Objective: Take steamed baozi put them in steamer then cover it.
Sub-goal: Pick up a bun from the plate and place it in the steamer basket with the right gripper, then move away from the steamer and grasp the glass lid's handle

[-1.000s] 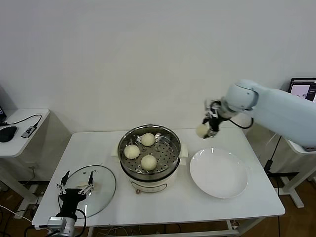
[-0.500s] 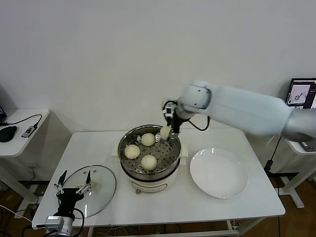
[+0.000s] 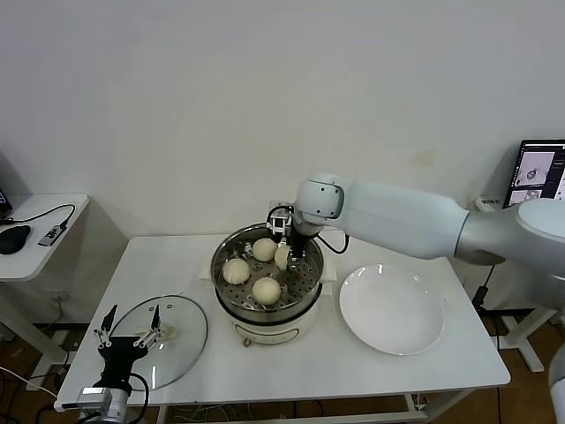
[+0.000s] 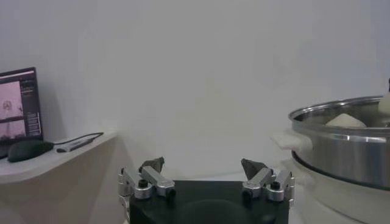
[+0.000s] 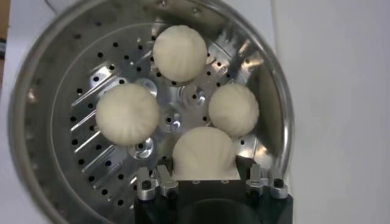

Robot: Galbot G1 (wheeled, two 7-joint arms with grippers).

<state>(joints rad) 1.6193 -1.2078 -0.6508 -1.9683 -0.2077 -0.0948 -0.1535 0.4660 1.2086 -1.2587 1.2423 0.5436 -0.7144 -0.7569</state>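
The steamer (image 3: 309, 265) stands mid-table with three steamed baozi (image 3: 235, 270) on its perforated tray. My right gripper (image 3: 284, 250) is shut on a fourth baozi (image 3: 282, 257) and holds it low inside the pot, at its far right side. In the right wrist view the held baozi (image 5: 204, 152) sits between the jaws of the right gripper (image 5: 204, 170), above the tray (image 5: 79, 67) and beside the other three. The cover (image 3: 183, 320), a glass lid, lies flat at the table's front left. My left gripper (image 3: 132, 325) hangs open and empty over the lid's left edge; it also shows in the left wrist view (image 4: 203, 165).
An empty white plate (image 3: 391, 309) lies right of the steamer. A side table (image 3: 35, 234) with a mouse and cable stands at the far left. A monitor (image 3: 537, 168) is at the far right. The steamer wall (image 4: 347, 149) shows in the left wrist view.
My right arm has swung left from beyond the plate to over the steamer and lowered the baozi into the pot. The left gripper has barely shifted.
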